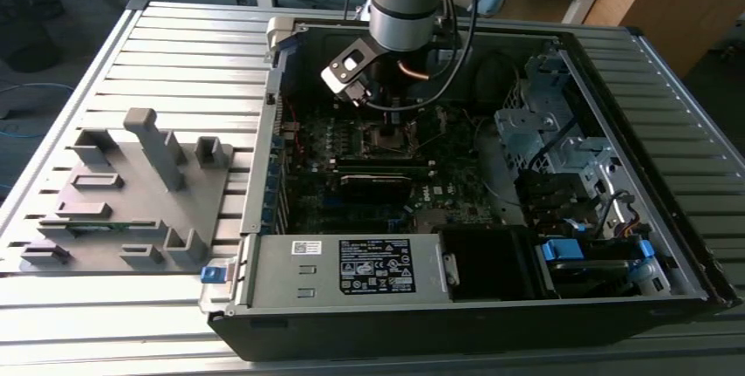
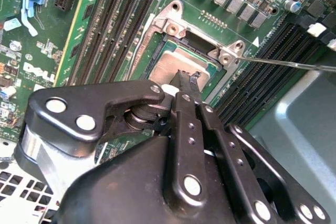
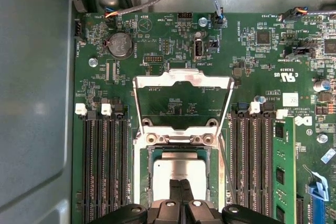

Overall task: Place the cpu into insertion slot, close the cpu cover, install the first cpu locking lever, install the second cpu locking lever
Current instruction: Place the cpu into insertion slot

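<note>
Black pincer (image 3: 180, 183), closed, covers part of the silver cpu (image 3: 165, 176)

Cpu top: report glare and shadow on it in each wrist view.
First wrist view: the cpu top gives a soft pale sheen, no hard glare; the gripper tip covers part of it. Second wrist view: the cpu looks duller, shaded beside the gripper.

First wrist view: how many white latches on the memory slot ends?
4. Two white latches sit at the slot bank beside the open cpu cover; two more at the bank across it. More may be hidden at the slots' other ends.
</note>
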{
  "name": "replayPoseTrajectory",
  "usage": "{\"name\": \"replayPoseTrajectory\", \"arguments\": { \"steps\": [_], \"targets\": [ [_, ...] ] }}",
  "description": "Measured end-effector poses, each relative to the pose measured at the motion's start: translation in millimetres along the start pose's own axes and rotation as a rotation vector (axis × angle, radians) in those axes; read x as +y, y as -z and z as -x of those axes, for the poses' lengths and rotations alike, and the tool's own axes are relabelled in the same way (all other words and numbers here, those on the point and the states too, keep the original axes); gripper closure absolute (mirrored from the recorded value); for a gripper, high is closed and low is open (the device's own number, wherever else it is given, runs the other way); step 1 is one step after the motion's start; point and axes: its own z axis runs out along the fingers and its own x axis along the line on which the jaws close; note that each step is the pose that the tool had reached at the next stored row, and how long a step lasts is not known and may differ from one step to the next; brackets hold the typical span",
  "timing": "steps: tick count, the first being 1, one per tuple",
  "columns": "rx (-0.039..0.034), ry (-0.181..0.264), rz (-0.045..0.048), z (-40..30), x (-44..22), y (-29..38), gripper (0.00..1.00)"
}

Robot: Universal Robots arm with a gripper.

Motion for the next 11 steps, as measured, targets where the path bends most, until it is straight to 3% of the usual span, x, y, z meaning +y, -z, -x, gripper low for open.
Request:
{"name": "replayPoseTrajectory", "arguments": {
  "steps": [11],
  "targets": [
    [0.0003,0.012,0.0003,0.1,-0.1,-3.8,0.9]
  ]
}}
